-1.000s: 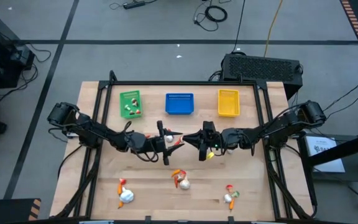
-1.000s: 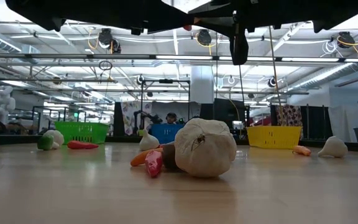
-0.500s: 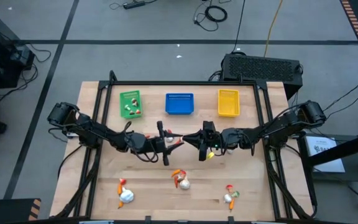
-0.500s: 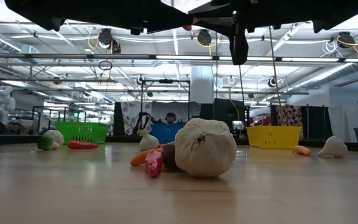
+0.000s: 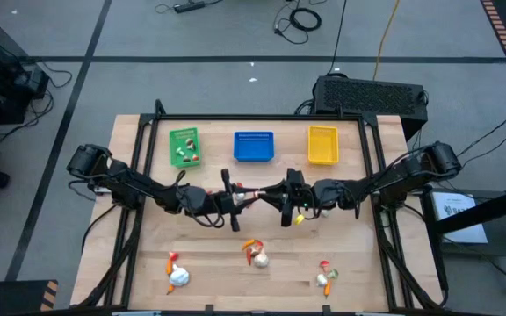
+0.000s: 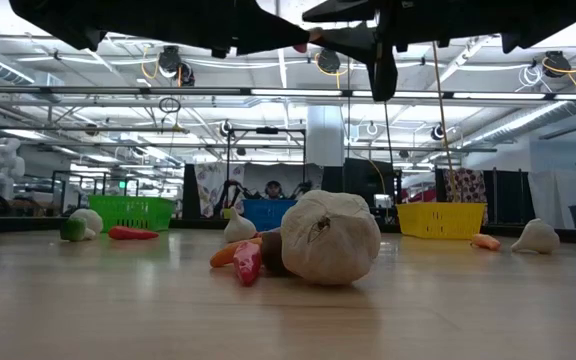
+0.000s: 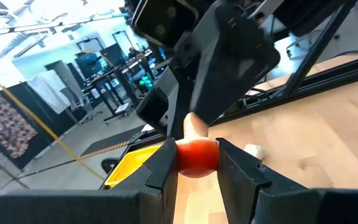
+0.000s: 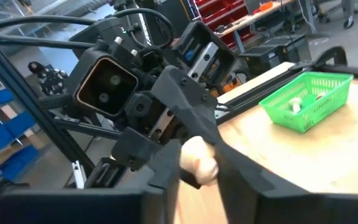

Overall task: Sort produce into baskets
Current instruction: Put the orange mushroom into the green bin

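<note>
Above the table's middle my two grippers meet tip to tip, both level. Between them is a small red-and-tan piece of produce [image 7: 197,155]. My left gripper [image 7: 197,149] is shut on its red end. My right gripper [image 8: 197,157] stands open, with a finger on each side of the tan end [image 8: 197,163]. Along the far edge stand the green basket [image 5: 184,147], with some produce in it, the blue basket [image 5: 254,147] and the yellow basket [image 5: 322,145]. Three small clusters of produce [image 5: 255,254] lie near the table's front edge. My left gripper pinches the piece's red end [image 7: 199,163] between its two fingers, coming level from the table's left. The tan tip [image 7: 193,127] sticks out past the fingertips toward the right gripper, and the piece is lifted clear of the table. My right gripper has its fingers [image 8: 166,163] close beside the tan end; whether they touch it I cannot tell.
A white garlic bulb with orange and red bits [image 6: 328,238] lies front centre. More clusters lie front left [image 5: 177,272] and front right [image 5: 326,276]. A large black box [image 5: 372,95] stands behind the table's far right corner.
My left gripper has shut on the piece's red end. My right gripper's fingers have parted around the tan end. Both arms have kept their place, and the piece stays lifted between them.
</note>
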Controlling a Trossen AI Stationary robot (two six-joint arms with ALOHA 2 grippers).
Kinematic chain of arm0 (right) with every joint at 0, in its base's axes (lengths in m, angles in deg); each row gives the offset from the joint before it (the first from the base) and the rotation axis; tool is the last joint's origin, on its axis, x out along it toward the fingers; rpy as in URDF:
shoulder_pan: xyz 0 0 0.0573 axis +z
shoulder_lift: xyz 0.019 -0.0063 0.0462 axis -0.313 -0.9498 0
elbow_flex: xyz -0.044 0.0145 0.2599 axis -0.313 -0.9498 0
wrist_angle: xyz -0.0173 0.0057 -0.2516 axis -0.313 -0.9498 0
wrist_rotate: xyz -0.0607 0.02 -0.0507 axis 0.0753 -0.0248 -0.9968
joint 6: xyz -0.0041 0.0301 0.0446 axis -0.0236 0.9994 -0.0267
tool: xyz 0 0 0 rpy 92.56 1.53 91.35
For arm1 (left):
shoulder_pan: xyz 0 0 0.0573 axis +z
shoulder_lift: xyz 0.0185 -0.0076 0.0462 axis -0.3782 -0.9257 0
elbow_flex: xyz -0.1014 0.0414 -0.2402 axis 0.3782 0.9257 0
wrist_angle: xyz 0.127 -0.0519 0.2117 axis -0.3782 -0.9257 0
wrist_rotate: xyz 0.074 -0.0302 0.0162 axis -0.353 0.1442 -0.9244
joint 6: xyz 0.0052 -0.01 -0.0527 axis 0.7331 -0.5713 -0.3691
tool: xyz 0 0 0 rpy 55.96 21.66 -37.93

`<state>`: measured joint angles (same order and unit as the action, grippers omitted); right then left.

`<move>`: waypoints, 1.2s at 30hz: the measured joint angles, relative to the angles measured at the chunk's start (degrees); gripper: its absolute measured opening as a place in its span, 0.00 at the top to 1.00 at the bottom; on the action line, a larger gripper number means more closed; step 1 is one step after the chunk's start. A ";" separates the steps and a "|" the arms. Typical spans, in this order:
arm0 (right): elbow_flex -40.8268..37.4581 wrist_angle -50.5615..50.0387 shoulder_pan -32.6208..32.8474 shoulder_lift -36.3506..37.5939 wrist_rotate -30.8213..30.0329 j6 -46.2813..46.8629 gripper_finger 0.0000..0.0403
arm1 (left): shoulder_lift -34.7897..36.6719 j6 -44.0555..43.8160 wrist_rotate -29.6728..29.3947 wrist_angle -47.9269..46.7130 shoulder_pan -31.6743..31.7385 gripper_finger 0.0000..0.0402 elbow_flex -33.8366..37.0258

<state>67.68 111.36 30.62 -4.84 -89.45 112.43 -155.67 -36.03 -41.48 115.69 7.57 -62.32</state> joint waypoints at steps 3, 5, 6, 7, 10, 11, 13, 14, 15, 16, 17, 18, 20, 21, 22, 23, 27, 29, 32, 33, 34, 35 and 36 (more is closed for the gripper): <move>0.00 -0.07 0.02 0.02 0.05 -0.95 0.62 | 0.02 -0.01 -0.92 -1.81 -0.37 0.76 0.00; -0.02 -0.20 -0.09 0.02 0.01 -1.04 0.55 | 1.01 0.01 -4.56 -6.02 -1.23 0.76 0.00; -0.02 -0.14 -0.11 0.02 0.01 -1.13 0.52 | 2.02 0.00 -7.32 -9.16 -1.77 0.76 0.05; -0.02 -0.25 -0.10 0.11 0.02 -1.26 0.49 | 3.05 -0.24 -9.72 -11.77 -2.30 0.76 0.07; -0.02 -1.05 -0.15 0.09 -0.35 -1.14 0.44 | 7.90 -3.78 -14.07 -21.74 -3.61 0.76 0.07; -0.02 -1.06 -0.36 0.09 -0.45 -1.12 0.42 | 9.92 -5.37 -14.32 -25.58 -3.90 0.76 0.07; -0.02 -0.92 -1.11 0.09 -0.73 -1.42 0.41 | 14.44 -8.90 -14.33 -35.07 -3.98 0.76 0.04; -0.02 -1.06 -1.50 0.09 -0.71 -1.44 0.41 | 16.81 -11.07 -14.46 -40.52 -3.85 0.76 0.04; -0.02 -1.17 -1.88 0.09 -0.55 -1.46 0.41 | 19.21 -13.51 -15.08 -45.92 -3.33 0.76 0.04; -0.02 -1.17 -2.28 0.09 -0.38 -1.46 0.41 | 21.55 -16.23 -15.87 -51.57 -2.63 0.76 0.04; -0.02 -1.19 -2.63 0.09 -0.36 -1.46 0.41 | 23.84 -19.16 -16.76 -57.45 -1.66 0.76 0.03; -0.02 -1.36 -2.91 0.09 -0.29 -1.46 0.41 | 25.98 -22.14 -17.59 -63.01 -0.46 0.76 0.04; -0.02 -2.22 -3.39 0.09 -0.26 -1.44 0.41 | 29.51 -29.33 -20.01 -73.17 2.83 0.76 0.04; -0.02 -2.37 -3.50 0.07 -0.26 -1.46 0.41 | 30.77 -33.11 -21.36 -76.82 5.01 0.76 0.04; -0.02 -2.27 -3.78 0.07 -0.24 -1.46 0.41 | 31.65 -37.36 -22.14 -79.93 7.45 0.76 0.04; -0.02 -1.96 -3.92 0.07 -0.22 -1.34 0.41 | 32.27 -41.27 -22.19 -81.56 10.06 0.76 0.27; -0.02 -1.47 -4.17 0.07 -0.08 -0.14 0.40 | 32.21 -46.68 -14.98 -81.87 21.20 0.76 2.70; -0.02 -0.98 -4.17 0.07 0.00 -0.03 0.40 | 31.14 -47.72 -11.06 -81.91 26.18 0.76 4.11; -0.02 -0.76 -4.19 0.04 0.06 -0.18 0.40 | 29.91 -46.39 -7.56 -82.32 32.49 0.76 5.01; -0.02 -0.46 -4.30 0.04 0.09 -0.40 0.40 | 29.68 -46.39 -6.50 -82.00 33.91 0.76 5.01; -0.02 -0.16 -4.51 0.04 0.35 -0.69 0.40 | 29.53 -46.48 -5.11 -81.70 35.00 0.76 5.01; -0.02 0.01 -4.82 0.04 0.96 -1.04 0.40 | 29.48 -46.46 -3.67 -81.75 35.78 0.76 5.01; -0.02 0.09 -5.21 0.04 1.97 -1.42 0.40 | 29.49 -46.37 -2.57 -81.95 36.24 0.76 5.01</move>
<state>67.66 111.45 25.41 -4.80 -87.48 111.01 -126.18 -82.39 -44.04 33.74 43.81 -57.31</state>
